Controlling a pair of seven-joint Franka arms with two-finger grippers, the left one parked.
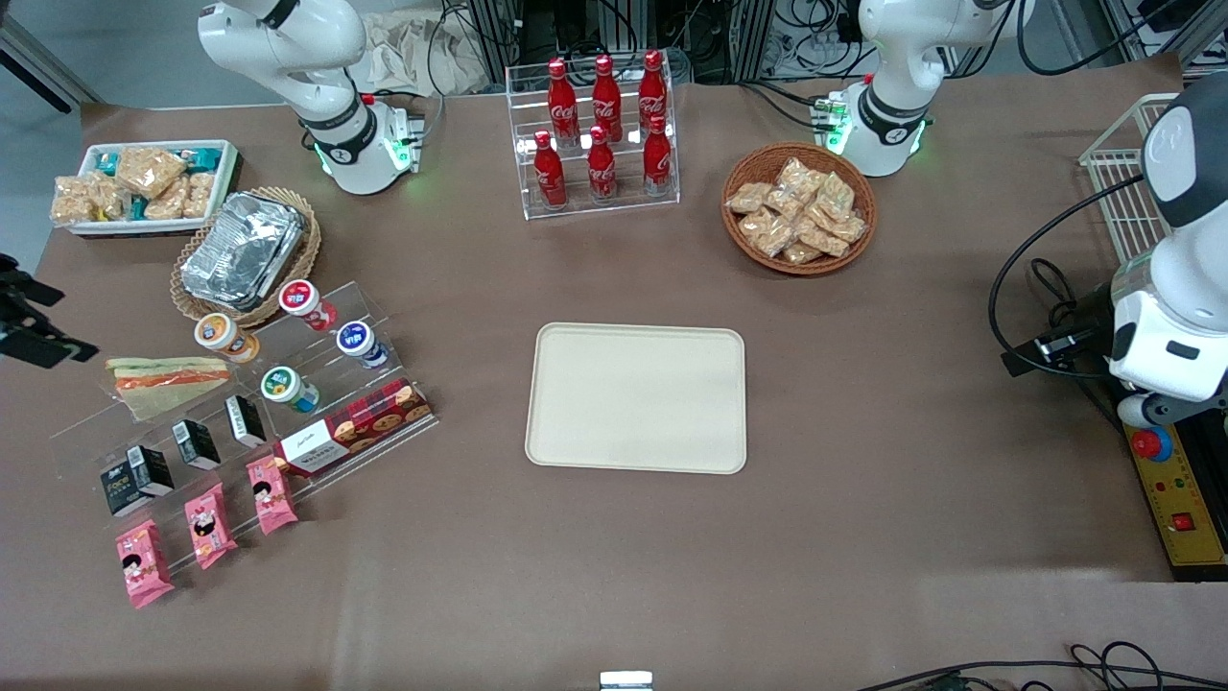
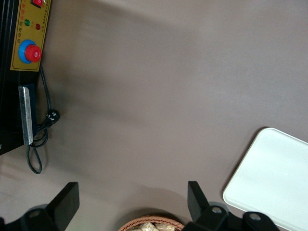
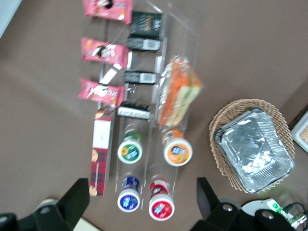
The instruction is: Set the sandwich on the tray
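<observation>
The sandwich (image 1: 168, 379) (image 3: 178, 94) is a clear-wrapped wedge with orange and green filling. It lies on a clear acrylic display step (image 1: 240, 403) toward the working arm's end of the table. The cream tray (image 1: 636, 398) (image 2: 274, 183) lies flat mid-table with nothing on it. My gripper (image 3: 139, 202) hangs high above the display, open wide, its dark fingers (image 3: 72, 199) apart with nothing between them. In the front view it shows only as a dark shape (image 1: 38, 321) at the picture's edge, beside the sandwich.
On the display stand several yogurt cups (image 3: 177, 150), black cartons (image 1: 197, 443), a red cookie box (image 1: 355, 427) and pink snack packets (image 1: 209, 523). A wicker basket with foil containers (image 1: 245, 251) sits farther from the camera than the sandwich. A cola rack (image 1: 600, 134) and a snack basket (image 1: 798, 206) stand farther back.
</observation>
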